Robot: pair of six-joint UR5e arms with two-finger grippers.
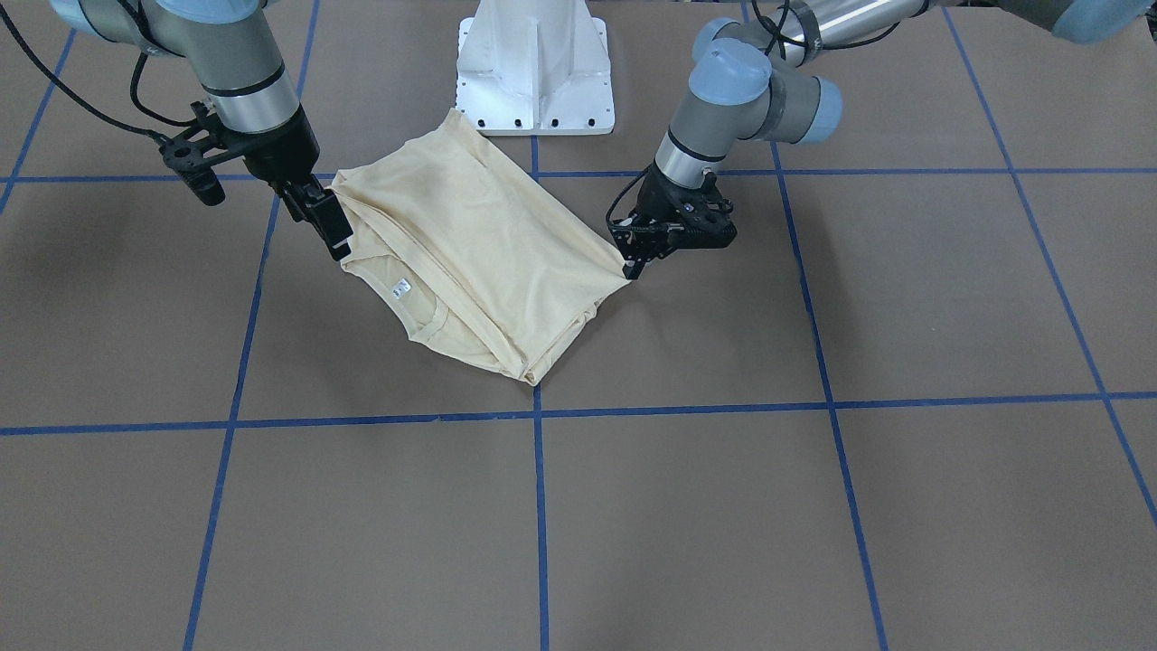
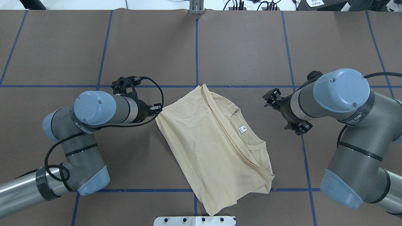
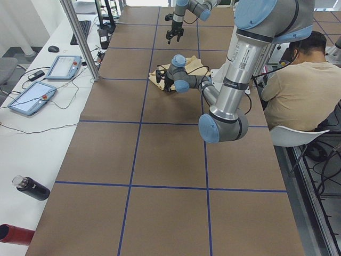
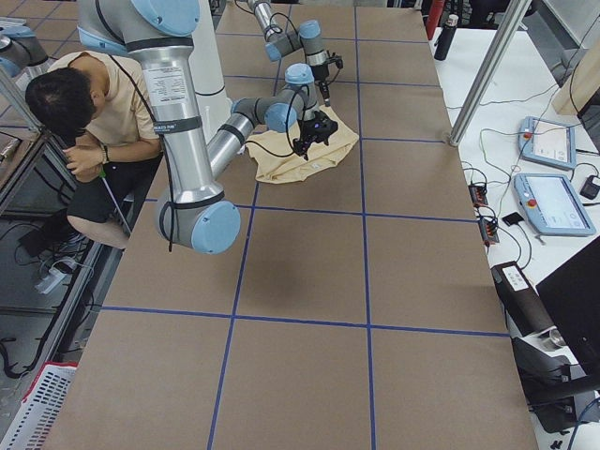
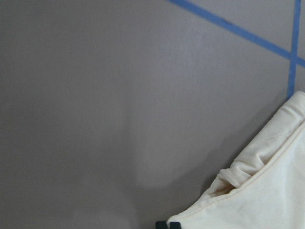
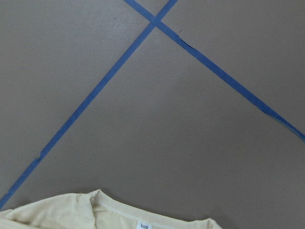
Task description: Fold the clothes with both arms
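The shirt lies on the worktop just in front of the white pedestal, skewed to the blue grid lines. It is doubled over into a compact four-cornered panel, with a top layer reaching the open collar, where the neck label shows. The step in hand looks like turning the folded shirt to straighten it. The left claw is down at the panel's corner on the robot's left. Its wrist view shows two fingertips pressed together right at the stitched edge, so it appears clenched on that corner. The right claw hangs near the collar side, raised off the cloth; it is parted wide. The next move probably calls for the right claw to drop and pinch its own edge. The left claw would let go of its corner before that.
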